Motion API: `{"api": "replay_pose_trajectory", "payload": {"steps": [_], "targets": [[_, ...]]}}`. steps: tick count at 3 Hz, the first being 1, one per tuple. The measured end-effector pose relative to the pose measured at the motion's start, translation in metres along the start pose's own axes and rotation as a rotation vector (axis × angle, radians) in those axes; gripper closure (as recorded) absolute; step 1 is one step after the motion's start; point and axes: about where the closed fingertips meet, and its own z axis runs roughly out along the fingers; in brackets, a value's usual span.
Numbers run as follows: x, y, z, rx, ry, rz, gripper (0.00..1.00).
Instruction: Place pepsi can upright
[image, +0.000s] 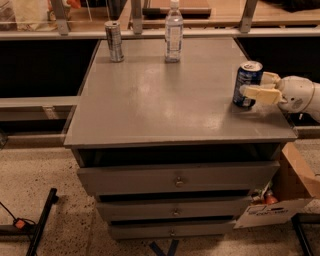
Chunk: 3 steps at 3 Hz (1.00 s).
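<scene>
The pepsi can (246, 76), blue with white markings and a silver top, stands upright on the grey cabinet top (165, 100) near its right edge. My gripper (253, 85) reaches in from the right. Its cream fingers (260, 93) sit on either side of the can's lower half, opening around it. The white wrist (300, 95) hangs just past the table's right edge.
A slim silver-grey can (114, 41) and a clear water bottle (173, 31) stand at the back of the top. Drawers (177, 180) fill the cabinet front. A cardboard box (295, 185) sits on the floor at right and a black stand leg (42, 215) at lower left.
</scene>
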Motion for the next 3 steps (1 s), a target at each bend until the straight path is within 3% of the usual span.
{"api": "replay_pose_trajectory", "payload": {"steps": [1, 2, 3], "targets": [[0.001, 0.000, -0.003, 0.003, -0.002, 0.004, 0.13], [-0.001, -0.004, -0.006, 0.006, 0.004, -0.002, 0.00], [-0.010, -0.013, -0.017, 0.006, 0.034, -0.021, 0.00]]}}
